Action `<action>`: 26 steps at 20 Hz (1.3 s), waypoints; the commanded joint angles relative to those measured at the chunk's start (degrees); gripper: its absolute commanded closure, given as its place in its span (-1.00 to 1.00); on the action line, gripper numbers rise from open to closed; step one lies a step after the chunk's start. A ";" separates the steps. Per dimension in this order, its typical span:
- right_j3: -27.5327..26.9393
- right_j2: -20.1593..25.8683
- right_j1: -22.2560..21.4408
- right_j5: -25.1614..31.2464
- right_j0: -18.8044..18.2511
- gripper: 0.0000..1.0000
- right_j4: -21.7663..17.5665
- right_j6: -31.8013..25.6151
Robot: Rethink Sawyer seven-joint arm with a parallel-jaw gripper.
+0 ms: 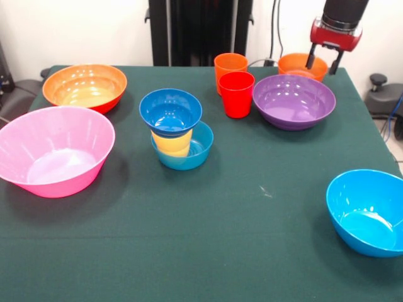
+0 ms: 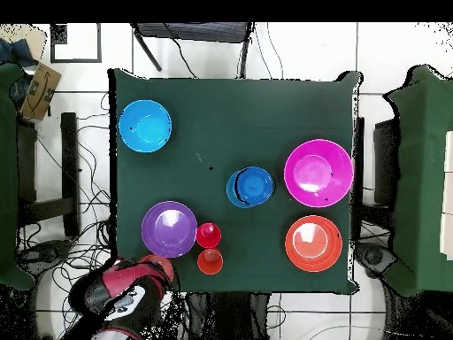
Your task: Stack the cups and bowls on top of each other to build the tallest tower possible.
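One gripper (image 1: 325, 63), fingers spread, above small orange bowl (image 1: 301, 64) nr purple bowl (image 1: 293, 100).

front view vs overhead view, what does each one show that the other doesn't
Only the front view shows the yellow cup sandwiched between the two small blue bowls of the tower, and the gripper with open jaws above the small orange bowl. Only the overhead view shows the whole table outline and the floor cables. Both show the pink bowl, purple bowl and red cup.
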 commanded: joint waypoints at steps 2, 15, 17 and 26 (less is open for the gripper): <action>1.61 6.49 1.74 -3.25 1.28 -1.00 -2.24 4.53; -0.54 1.75 6.66 -9.07 7.66 -1.00 -1.00 6.65; -1.04 1.29 7.27 -9.41 8.37 -1.00 -0.48 6.70; -2.67 -0.40 9.28 -10.56 10.46 -1.00 1.10 6.91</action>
